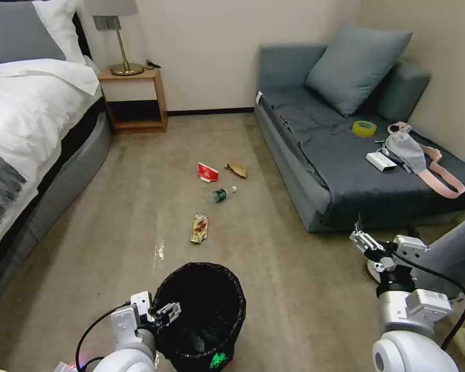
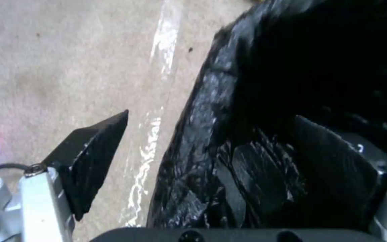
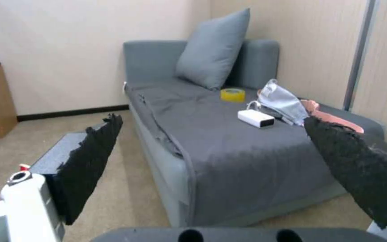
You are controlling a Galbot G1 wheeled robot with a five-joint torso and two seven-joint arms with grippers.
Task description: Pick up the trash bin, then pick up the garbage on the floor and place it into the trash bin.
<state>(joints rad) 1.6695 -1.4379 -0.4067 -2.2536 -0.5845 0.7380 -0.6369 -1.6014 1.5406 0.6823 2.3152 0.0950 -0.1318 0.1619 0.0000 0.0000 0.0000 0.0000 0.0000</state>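
Observation:
The trash bin (image 1: 201, 310), round and lined with a crinkly black bag, stands on the carpet just in front of me. My left gripper (image 1: 157, 306) is open and straddles its near-left rim (image 2: 202, 111), one finger (image 2: 90, 158) outside and the other (image 2: 332, 168) inside the bag. Farther out on the floor lies the garbage: a gold-brown snack wrapper (image 1: 199, 228), a small clear bottle (image 1: 222, 194), a red-and-white carton (image 1: 207, 172) and a brown paper scrap (image 1: 236, 169). My right gripper (image 1: 364, 240) hangs open and empty by the sofa's front corner, its fingers (image 3: 90, 161) spread wide.
A grey sofa (image 1: 315, 170) on the right carries a pillow, a yellow tape roll (image 1: 364, 128), a white box (image 1: 381, 161) and a grey bag. A bed (image 1: 31, 129) runs along the left, with a nightstand (image 1: 134, 98) and lamp behind. A shiny strip (image 1: 160, 250) marks the carpet.

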